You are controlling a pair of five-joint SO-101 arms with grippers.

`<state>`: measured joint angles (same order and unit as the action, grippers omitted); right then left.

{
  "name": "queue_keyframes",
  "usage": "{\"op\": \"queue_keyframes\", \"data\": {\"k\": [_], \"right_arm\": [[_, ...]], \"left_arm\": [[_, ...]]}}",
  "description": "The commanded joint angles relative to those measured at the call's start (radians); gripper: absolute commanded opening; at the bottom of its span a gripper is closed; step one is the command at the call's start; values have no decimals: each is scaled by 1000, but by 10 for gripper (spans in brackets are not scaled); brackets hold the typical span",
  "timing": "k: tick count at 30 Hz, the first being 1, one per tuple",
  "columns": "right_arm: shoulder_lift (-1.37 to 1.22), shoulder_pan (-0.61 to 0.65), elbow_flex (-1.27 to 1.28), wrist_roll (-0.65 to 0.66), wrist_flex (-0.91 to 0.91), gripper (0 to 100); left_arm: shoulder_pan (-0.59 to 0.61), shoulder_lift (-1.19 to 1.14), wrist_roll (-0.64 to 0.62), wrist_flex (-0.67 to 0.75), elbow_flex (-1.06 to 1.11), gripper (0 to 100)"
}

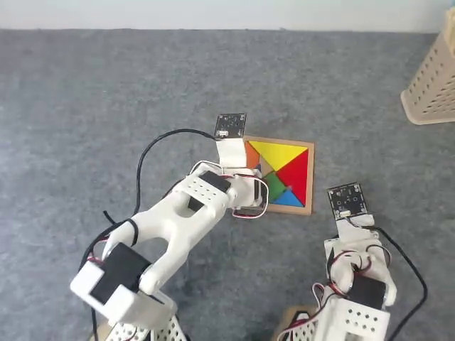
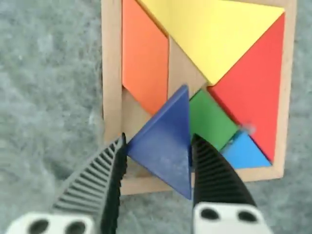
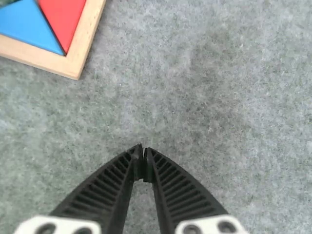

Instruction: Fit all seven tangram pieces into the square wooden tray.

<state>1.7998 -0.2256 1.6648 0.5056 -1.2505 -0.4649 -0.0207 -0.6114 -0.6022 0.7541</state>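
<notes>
- High view: square wooden tray (image 1: pixel 311 186) mid-tabletop, mostly filled.
- Dark blue triangle (image 2: pixel 163 146) pinched in left claw (image 2: pixel 158 141), directly over the bare corner gap, long edge along one finger.
- Right claw (image 3: pixel 143 161) closed, empty, beside the tray.

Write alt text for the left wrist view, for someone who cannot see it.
The left gripper holds a dark blue triangle between black ribbed fingers, over one rim of the square wooden tray. In the tray lie an orange parallelogram, yellow triangle, red triangle, green square and light blue triangle, with bare wood between.
</notes>
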Motion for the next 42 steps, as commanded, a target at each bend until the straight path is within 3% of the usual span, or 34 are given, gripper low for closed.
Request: {"op": "queue_keyframes", "data": {"k": [1,24,34,42], "right_arm": [[15,-7,18,8,-10,8],[15,-12,18,8,-10,8],[15,-10,18,8,-10,8],[15,-12,18,8,-10,8]], "left_arm": [[8,14,-3,0,-41,83],[-8,15,-166,-3,-73,84],[-9,15,-233,-256,-211,84],[-9,11,-233,-264,-214,84]]}}
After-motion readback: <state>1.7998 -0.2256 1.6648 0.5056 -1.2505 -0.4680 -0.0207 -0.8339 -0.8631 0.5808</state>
